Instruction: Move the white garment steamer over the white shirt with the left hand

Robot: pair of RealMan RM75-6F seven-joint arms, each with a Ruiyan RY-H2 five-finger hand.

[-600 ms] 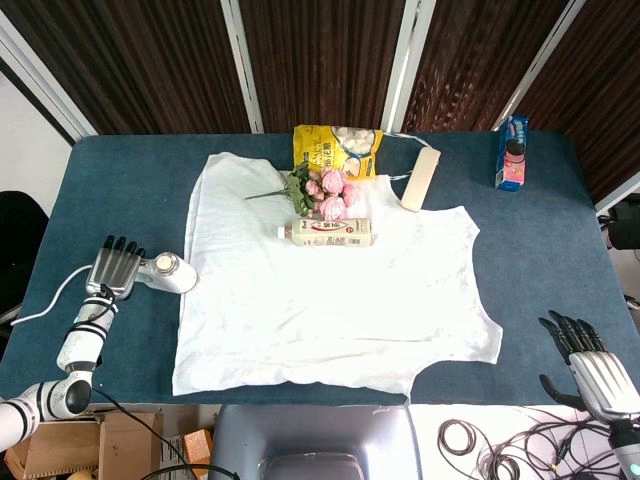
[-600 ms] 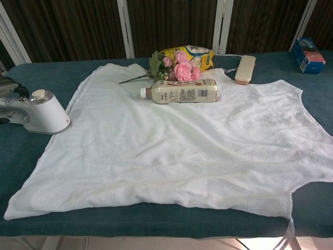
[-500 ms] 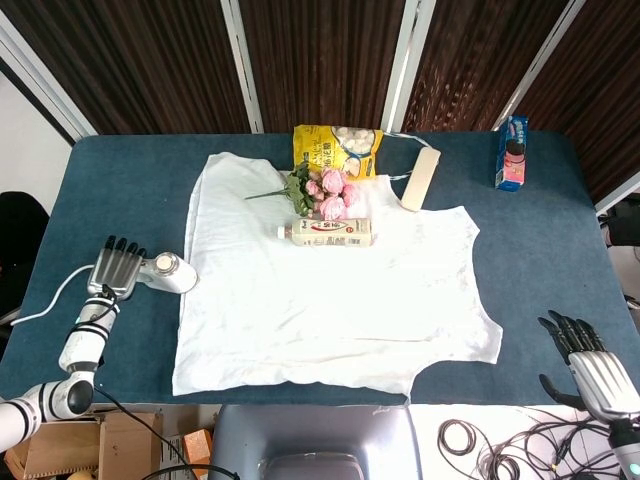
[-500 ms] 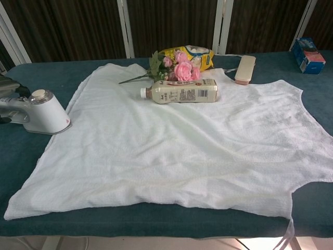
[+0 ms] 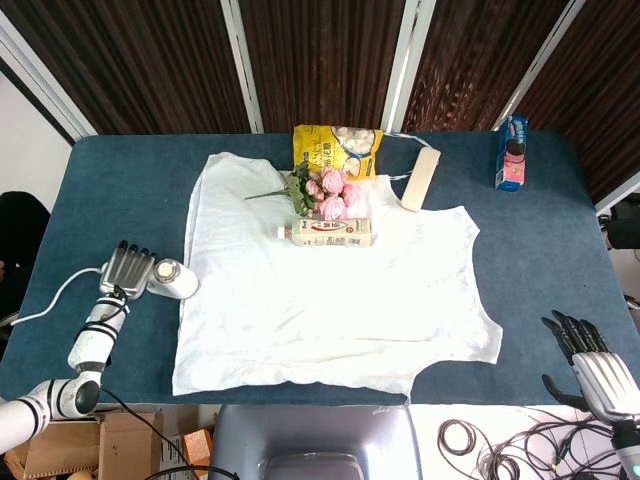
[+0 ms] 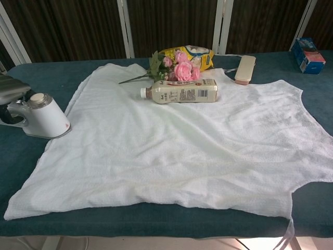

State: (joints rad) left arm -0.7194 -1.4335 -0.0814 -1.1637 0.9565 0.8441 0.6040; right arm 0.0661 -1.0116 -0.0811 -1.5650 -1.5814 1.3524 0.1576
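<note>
Hiding steamer (image 5: pixel 172 279) handle: left robot hand (image 5: pixel 125 271).

Print was seen on the label of the bottle (image 6: pixel 180 91), the yellow bag (image 5: pixel 337 150) and the blue box (image 5: pixel 512 153), but none could be read.

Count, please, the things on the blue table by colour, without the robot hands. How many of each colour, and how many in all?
White: 3 (garment steamer, shirt, bottle)
Yellow: 1 (snack bag)
Pink: 1 (flower bunch)
Beige: 1 (long flat case)
Blue: 1 (snack box)
Total: 7
</note>
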